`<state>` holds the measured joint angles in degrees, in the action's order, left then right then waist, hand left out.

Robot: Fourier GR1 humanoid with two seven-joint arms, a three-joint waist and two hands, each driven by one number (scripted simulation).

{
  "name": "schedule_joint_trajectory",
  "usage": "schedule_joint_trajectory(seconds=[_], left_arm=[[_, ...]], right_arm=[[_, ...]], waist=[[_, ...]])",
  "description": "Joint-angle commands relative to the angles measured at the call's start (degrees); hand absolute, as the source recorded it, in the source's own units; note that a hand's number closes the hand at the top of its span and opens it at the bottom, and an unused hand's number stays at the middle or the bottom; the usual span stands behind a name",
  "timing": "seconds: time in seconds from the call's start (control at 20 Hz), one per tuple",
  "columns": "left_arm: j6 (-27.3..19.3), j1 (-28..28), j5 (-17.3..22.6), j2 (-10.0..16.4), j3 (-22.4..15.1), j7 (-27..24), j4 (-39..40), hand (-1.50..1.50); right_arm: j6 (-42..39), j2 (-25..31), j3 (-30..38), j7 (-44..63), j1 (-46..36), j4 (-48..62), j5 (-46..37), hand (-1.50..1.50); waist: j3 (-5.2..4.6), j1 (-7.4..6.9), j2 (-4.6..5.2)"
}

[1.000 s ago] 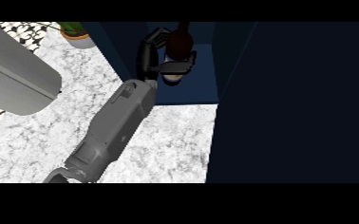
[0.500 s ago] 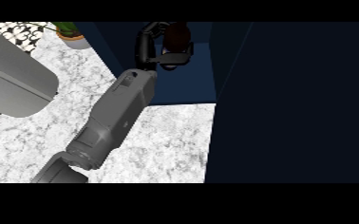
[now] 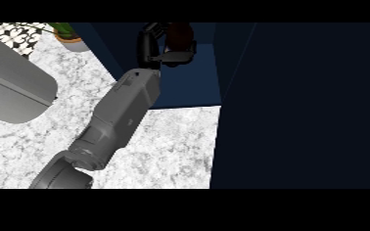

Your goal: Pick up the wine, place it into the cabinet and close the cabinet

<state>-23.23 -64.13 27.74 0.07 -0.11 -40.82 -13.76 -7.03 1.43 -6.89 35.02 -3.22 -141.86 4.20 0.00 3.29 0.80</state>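
Note:
The wine bottle (image 3: 180,33) shows as a dark reddish-brown shape at the top of the head view, inside the open dark blue cabinet (image 3: 194,84). My left hand (image 3: 153,46) is shut on the bottle: fingers curl along its left side and the thumb crosses under it on the near side. The hand and the view's upper edge hide much of the bottle. The grey forearm runs up from the lower left, over the marble counter (image 3: 162,142), into the cabinet's opening. My right hand does not show.
A tall dark panel (image 3: 303,103), apparently the cabinet's open door, fills the right side. A grey rounded basin (image 3: 22,93) lies at the left edge. A potted plant (image 3: 69,35) and a black-and-white patterned object (image 3: 22,36) stand at the upper left.
My left hand has carried the bottle farther up the view and deeper into the cabinet; the forearm has followed it.

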Motion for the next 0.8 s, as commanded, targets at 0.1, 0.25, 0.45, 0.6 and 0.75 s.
schedule_joint_trajectory(seconds=[0.1, 0.25, 0.45, 0.6, 0.75], left_arm=[[1.1, -3.1, 2.2, 0.1, 3.9, 1.8, 3.4, 1.50], [2.0, -2.6, 2.0, 0.5, 4.2, 0.1, 3.8, 1.50], [5.0, -0.9, 0.8, 2.3, 3.9, -0.8, 5.4, 1.50], [2.2, -1.1, 0.2, 1.7, 3.9, -2.5, 7.1, 1.50], [1.1, 0.2, -0.5, 0.2, 3.8, -4.6, 7.3, -1.50]], right_arm=[[0.3, -0.1, 0.3, 1.0, 0.0, -2.8, 2.8, -1.50], [0.3, 0.2, -0.8, 3.7, 1.2, -6.4, 2.9, -1.50], [-0.3, 0.8, 1.0, 2.7, -0.5, -3.2, 3.8, -1.50], [-0.2, 0.0, -0.6, 1.4, -1.0, -2.5, 2.1, -1.50], [-0.5, -0.9, -2.4, 0.0, 2.2, -3.0, 0.8, -1.50]], waist=[[-0.03, 0.03, 0.31], [-0.03, -0.01, 0.08], [-0.02, -0.25, 0.25], [-0.04, 0.56, 0.63], [-0.03, 0.18, 0.32]])
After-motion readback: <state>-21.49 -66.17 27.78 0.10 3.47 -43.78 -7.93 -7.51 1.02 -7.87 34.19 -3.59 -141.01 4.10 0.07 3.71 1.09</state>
